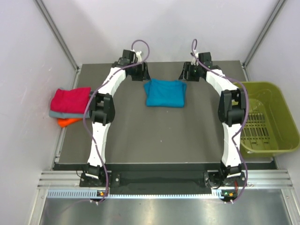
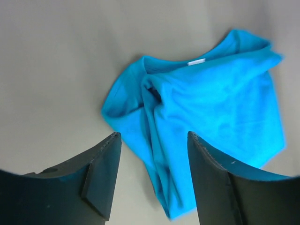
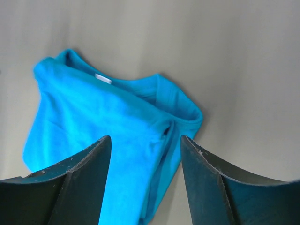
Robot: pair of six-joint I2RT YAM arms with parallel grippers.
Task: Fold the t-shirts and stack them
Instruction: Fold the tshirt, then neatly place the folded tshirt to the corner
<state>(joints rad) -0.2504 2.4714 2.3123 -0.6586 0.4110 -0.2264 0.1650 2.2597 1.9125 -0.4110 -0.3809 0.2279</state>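
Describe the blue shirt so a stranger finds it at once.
On the dark table, middle of its far edge, lies the teal-blue t-shirt, loosely folded. It lies alone; the magenta-red, grey and orange shirts are stacked at the left edge.

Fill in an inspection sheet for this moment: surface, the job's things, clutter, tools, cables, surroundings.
Surface: dark grey table top, flat, no spills seen.
Job's things: teal-blue t-shirt folded, at the far middle of the table; magenta-red t-shirt on grey t-shirt on orange t-shirt, stacked at the left edge.
Clutter: olive-green bin at the right edge, no cloth seen in it.
Grippers: left tool and right tool both open, above the teal-blue t-shirt's far corners, holding nothing.
Cables: purple cables loop off both wrists and run down the arms; none on the cloth.
Surroundings: white walls; metal rail at the near edge.
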